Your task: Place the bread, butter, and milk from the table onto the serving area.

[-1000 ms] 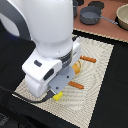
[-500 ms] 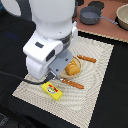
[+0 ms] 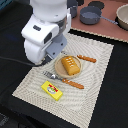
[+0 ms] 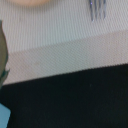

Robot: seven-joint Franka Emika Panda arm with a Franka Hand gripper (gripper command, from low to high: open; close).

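Note:
The bread [image 3: 70, 65] lies on the round tan plate [image 3: 61, 70] on the cream striped placemat [image 3: 95, 80]. The butter [image 3: 52, 90] lies flat on the placemat near its front edge, apart from the arm. The arm's white body [image 3: 42, 37] hangs over the placemat's left edge in the exterior view and hides my gripper's fingers. In the wrist view, a pale blue corner [image 4: 4, 117], probably the milk, shows on the black table [image 4: 75, 100] beside the placemat's edge [image 4: 60, 50]. The milk is hidden in the exterior view.
An orange-handled fork [image 3: 64, 80] and knife [image 3: 86, 58] flank the plate; the fork tines [image 4: 97, 9] also show in the wrist view. A brown board [image 3: 107, 31] with a grey pot [image 3: 91, 15] and a bowl [image 3: 123, 15] lies behind the placemat.
The arm has risen and moved back toward the exterior view's left, uncovering the plate with the bread. The butter stays on the placemat.

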